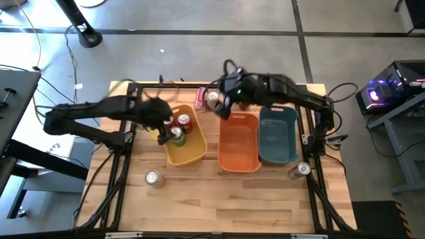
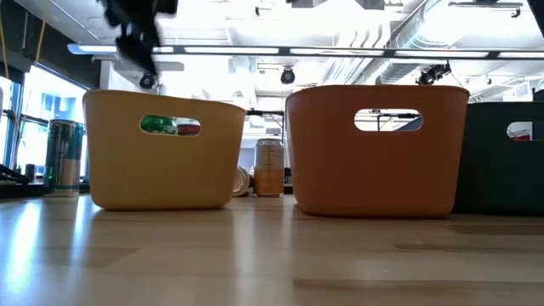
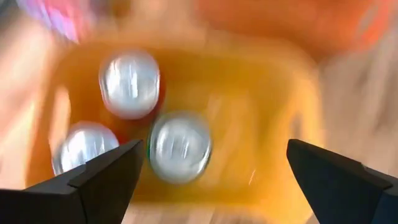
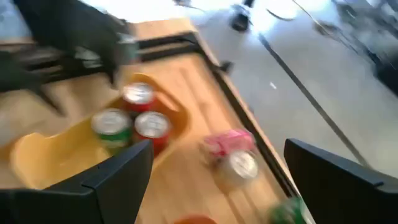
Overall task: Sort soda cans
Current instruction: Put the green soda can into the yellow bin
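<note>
A: From above, where does each arm stand?

B: The left gripper (image 1: 161,136) hangs over the left edge of the yellow bin (image 1: 192,154), fingers spread and empty, with a green can (image 1: 177,135) and two red cans (image 1: 182,121) upright beneath it. The right gripper (image 1: 221,106) sits past the far end of the orange bin (image 1: 239,159), just beside a pink can (image 1: 203,94) on its side and a silver-topped can (image 1: 213,97), so the right arm is clearly the nearer one to those.

A: And at table height?

B: Green and red show through the yellow bin's handle slot (image 2: 170,127); a tan can (image 2: 269,167) stands in the gap between the bins, a dark green one (image 2: 65,153) off to the side.

A: Left wrist?

B: Three silver tops in the yellow bin, the green can (image 3: 180,147) between the wide-apart fingers (image 3: 106,177) (nothing pinched).

A: Right wrist?

B: The pink can (image 4: 227,143) lies ahead between its spread fingers (image 4: 118,177), long axis flat along the wood, with a silver-topped can (image 4: 239,168) touching it. My guess is that pair comes next.
</note>
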